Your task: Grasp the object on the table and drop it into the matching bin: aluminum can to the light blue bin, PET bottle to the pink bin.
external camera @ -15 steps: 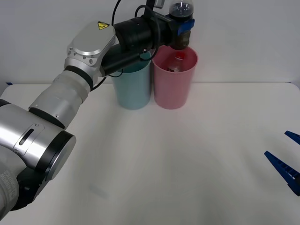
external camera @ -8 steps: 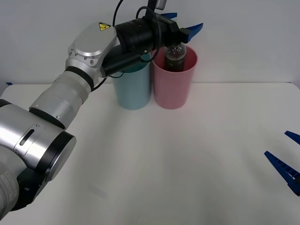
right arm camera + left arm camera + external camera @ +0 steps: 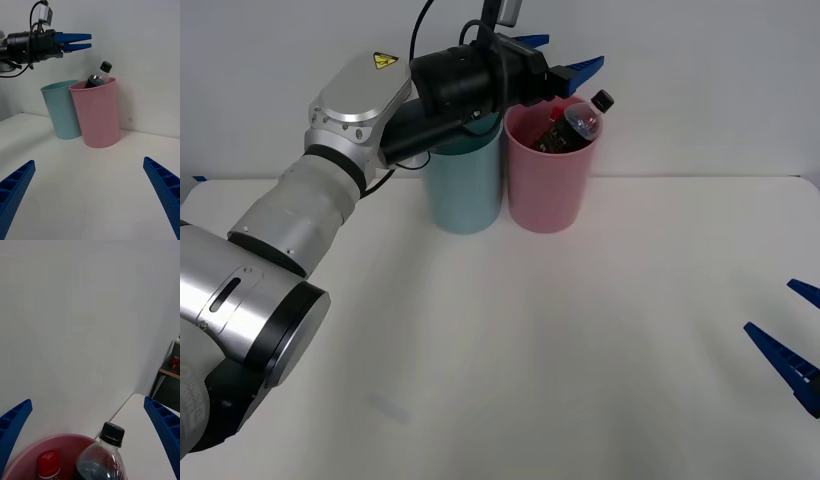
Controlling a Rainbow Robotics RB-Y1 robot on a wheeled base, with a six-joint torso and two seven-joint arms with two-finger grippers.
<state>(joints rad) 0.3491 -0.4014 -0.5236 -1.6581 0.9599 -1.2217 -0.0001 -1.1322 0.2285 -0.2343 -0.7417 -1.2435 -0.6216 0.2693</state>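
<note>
The left gripper (image 3: 565,70) is held above the far rim of the pink bin (image 3: 548,190), fingers spread apart and gripping nothing. The PET bottle (image 3: 572,127) is seen inside the pink bin, tilted, its black cap poking over the right side of the rim, just below and right of the fingers, apart from them. A red-capped bottle (image 3: 48,464) is noted beside it in the same bin. The light blue bin (image 3: 465,185) stands touching the pink one on its left. The drop is judged done; only withdrawal of the arm appears to be left. The right gripper (image 3: 90,195) is parked well above the near right of the table (image 3: 510,340), fingers wide apart.
</note>
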